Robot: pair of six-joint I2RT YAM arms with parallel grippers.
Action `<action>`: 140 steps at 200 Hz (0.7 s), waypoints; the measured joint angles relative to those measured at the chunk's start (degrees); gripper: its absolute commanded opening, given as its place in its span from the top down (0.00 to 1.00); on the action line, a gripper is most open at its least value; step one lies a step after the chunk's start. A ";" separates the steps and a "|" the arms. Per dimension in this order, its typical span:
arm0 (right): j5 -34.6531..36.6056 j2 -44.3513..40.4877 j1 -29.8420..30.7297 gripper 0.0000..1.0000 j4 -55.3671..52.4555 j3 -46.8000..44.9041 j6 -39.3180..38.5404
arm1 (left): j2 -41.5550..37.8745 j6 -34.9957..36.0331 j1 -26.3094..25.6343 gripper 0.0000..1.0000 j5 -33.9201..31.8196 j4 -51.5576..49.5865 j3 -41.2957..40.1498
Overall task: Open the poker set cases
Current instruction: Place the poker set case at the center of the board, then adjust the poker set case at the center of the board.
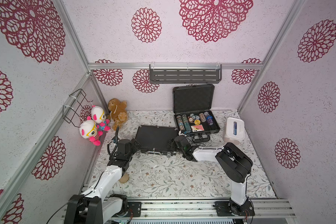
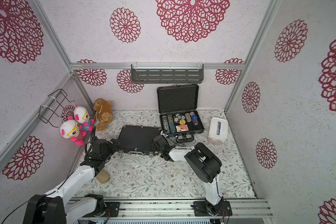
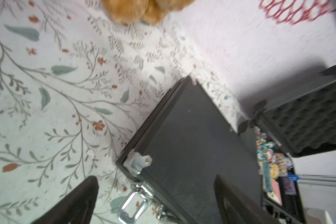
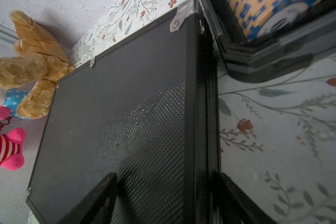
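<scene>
Lying flat near the middle of the table (image 1: pixel 163 174) is the thin case (image 1: pixel 155 137), black, with its lid down. Its top has a fine dotted texture, and there are small silver plates at the corners. The front edge, facing the arms, carries a silver handle (image 1: pixel 153 152). In the left wrist view, a silver latch (image 3: pixel 133 203) sticks out from that edge near the corner.

The left gripper (image 1: pixel 137 145) hangs at the thin case's front left corner. Its jaws are wide apart, one finger over the table and the other over the lid, holding nothing. The right gripper (image 1: pixel 172 144) is at the opposite end. Its jaws are also spread, one finger above the lid and the other just outside the side wall, and nothing is clamped between them.

Behind and to the right stands the other black case (image 1: pixel 193 99), thicker and already open. Its lid is raised against the back wall (image 1: pixel 163 97) and lined with bumpy dark foam. The tray below holds rows of coloured chips (image 1: pixel 194 120). Its front left corner sits just beside the thin case's back right corner.

A white tissue box (image 1: pixel 234 131) stands to the right of the open case. A brown bear (image 1: pixel 117 112) sits in the back left corner.
</scene>
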 measured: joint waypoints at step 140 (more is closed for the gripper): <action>-4.57 -2.29 -0.70 0.18 -1.97 -0.42 1.88 | -0.20 -0.90 0.00 0.01 -1.14 3.30 -2.82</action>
